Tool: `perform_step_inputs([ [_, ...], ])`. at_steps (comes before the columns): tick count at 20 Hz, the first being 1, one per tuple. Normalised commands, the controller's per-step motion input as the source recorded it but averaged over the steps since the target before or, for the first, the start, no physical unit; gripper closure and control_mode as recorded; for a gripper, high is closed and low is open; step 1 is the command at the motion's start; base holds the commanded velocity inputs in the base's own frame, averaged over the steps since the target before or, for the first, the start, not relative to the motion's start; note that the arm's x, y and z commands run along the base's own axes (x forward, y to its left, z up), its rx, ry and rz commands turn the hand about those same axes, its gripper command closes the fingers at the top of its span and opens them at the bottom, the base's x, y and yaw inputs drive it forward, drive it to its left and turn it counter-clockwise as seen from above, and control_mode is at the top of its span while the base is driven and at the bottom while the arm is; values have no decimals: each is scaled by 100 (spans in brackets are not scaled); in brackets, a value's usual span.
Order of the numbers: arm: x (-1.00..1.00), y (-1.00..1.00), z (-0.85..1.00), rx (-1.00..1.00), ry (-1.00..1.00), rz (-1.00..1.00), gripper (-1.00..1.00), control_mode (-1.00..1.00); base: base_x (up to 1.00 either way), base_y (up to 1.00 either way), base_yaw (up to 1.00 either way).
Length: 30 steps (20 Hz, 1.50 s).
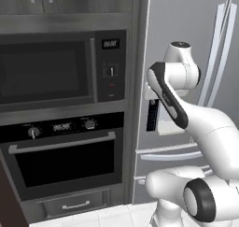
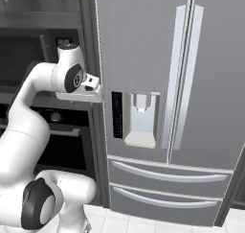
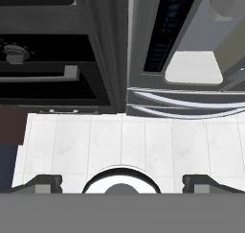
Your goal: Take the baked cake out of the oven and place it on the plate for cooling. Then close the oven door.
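I've got the tool (image 3: pixel 122 183) wide, holding nothing, w/ the oven door (image 1: pixel 63 161) shut: stiff, heavy drop-down, so I'd grab its silver bar handle (image 1: pixel 60 142) mid-span.

A white arm (image 1: pixel 205 128) of rounded, glossy segments is seen, joined by dark grey to black bands at the joints. A round dark cap is carried on the topmost joint, and a black ring is set into the bulbous lower joint. Two small dark fingertips (image 3: pixel 45 183) are shown
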Motion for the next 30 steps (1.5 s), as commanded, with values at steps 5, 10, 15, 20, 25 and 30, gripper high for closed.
perform_step_inputs([
  [5,0,0,0,0,0,0,-100,100,24,-30,0],
  [10,0,0,0,0,0,0,-100,100,-1,-37,1],
  [15,0,0,0,0,0,0,-100,100,6,-23,0],
  [20,0,0,0,0,0,0,-100,100,2,-1,0],
  [25,0,0,0,0,0,0,-100,100,0,0,0],
  [30,0,0,0,0,0,0,-100,100,0,0,0],
])
